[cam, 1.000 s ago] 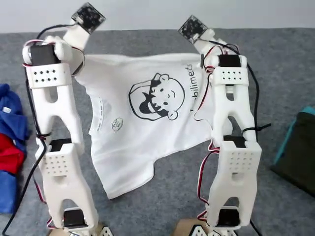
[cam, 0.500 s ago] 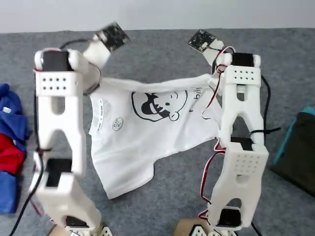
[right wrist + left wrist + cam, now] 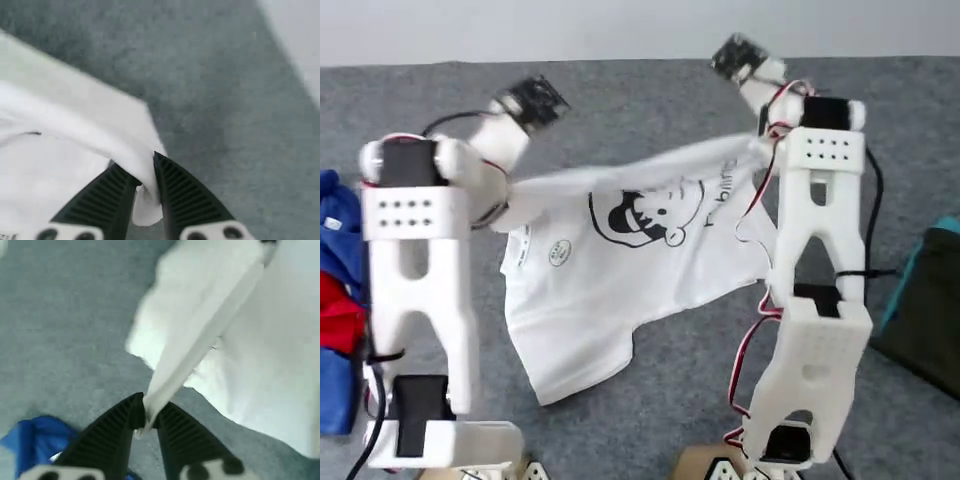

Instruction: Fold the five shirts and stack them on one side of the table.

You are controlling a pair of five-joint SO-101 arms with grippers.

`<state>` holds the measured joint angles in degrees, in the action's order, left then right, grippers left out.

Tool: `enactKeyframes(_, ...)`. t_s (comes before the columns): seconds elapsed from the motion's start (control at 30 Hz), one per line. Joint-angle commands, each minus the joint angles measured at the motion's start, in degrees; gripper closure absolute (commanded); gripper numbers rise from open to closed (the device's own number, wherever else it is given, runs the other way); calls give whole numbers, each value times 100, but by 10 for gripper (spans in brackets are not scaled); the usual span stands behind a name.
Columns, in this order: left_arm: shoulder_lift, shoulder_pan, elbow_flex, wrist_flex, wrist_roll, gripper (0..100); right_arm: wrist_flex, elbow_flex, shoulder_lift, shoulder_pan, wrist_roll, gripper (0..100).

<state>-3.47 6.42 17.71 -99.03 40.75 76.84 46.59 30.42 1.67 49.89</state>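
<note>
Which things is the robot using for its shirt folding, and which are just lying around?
For the job: white shirt, pinched by the left gripper and right gripper; blue and red clothes, likely waiting shirts.
Lying about: dark teal-edged thing, too cut off to identify; grey table cover.

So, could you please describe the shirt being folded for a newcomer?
On the grey table, between the two arms, lies a white shirt, its far edge pinched by the left hand and right hand. Unlike the blue and red clothes at the left, it bears a cartoon face.
</note>
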Motion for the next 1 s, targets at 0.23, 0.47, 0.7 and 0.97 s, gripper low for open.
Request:
enactKeyframes(0.23,-211,404,3679,149,-818,994,602,554,-2378,453,-237,984)
enactKeyframes(0.47,-273,413,4884,378,-791,994,1596,554,-3530,629,70,984)
enactKeyframes(0.7,-273,730,5895,448,-519,994,2624,492,-4637,629,-97,983)
enactKeyframes(0.97,-281,958,6343,563,-536,988,2607,-941,-5877,752,-1099,983)
